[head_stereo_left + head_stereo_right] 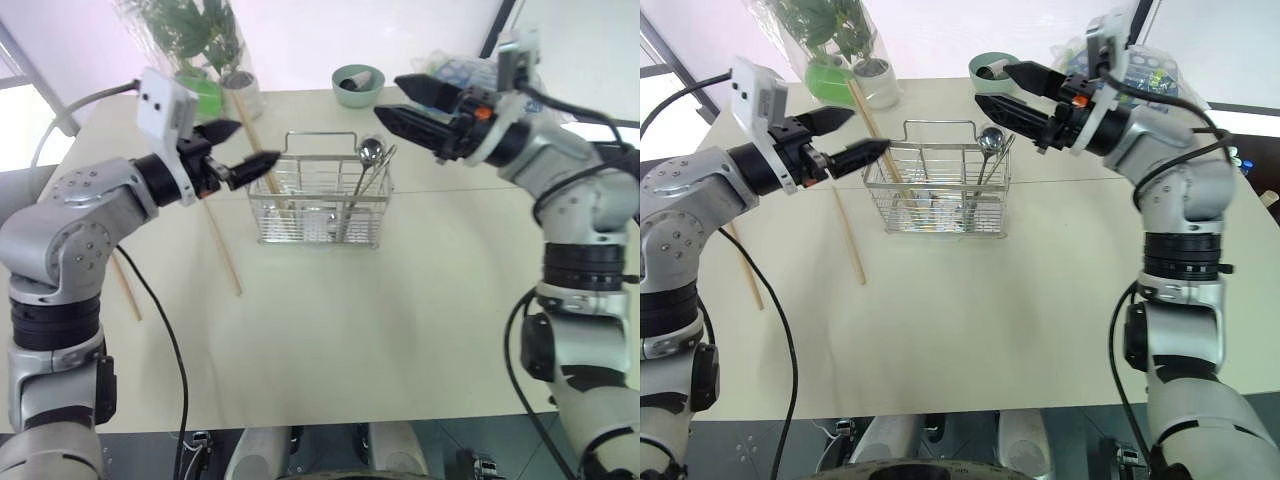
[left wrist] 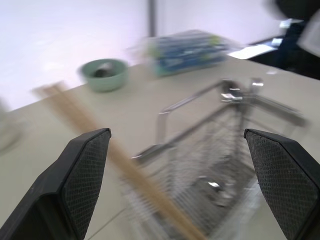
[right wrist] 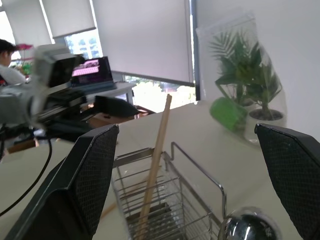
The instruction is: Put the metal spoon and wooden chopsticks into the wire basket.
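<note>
The wire basket (image 1: 300, 225) stands mid-table. The metal spoon (image 1: 371, 150) stands in its right end, bowl up. Two wooden chopsticks lean in the basket's left end, their tops poking out toward the back. Another chopstick (image 1: 225, 250) lies flat on the table left of the basket, and a fourth stick (image 1: 128, 290) lies farther left by my left arm. My left gripper (image 1: 245, 145) is open and empty, level, just left of the basket's rim. Above and to the basket's right, my right gripper (image 1: 388, 97) is open and empty, pointing left.
A green bowl (image 1: 358, 84) sits behind the basket. A potted plant in clear wrap (image 1: 200, 40) stands at the back left, a plastic-wrapped pack (image 1: 1140, 70) at the back right. A thin metal handle (image 1: 385, 170) leans beside the spoon. A person (image 3: 10, 55) sits far off.
</note>
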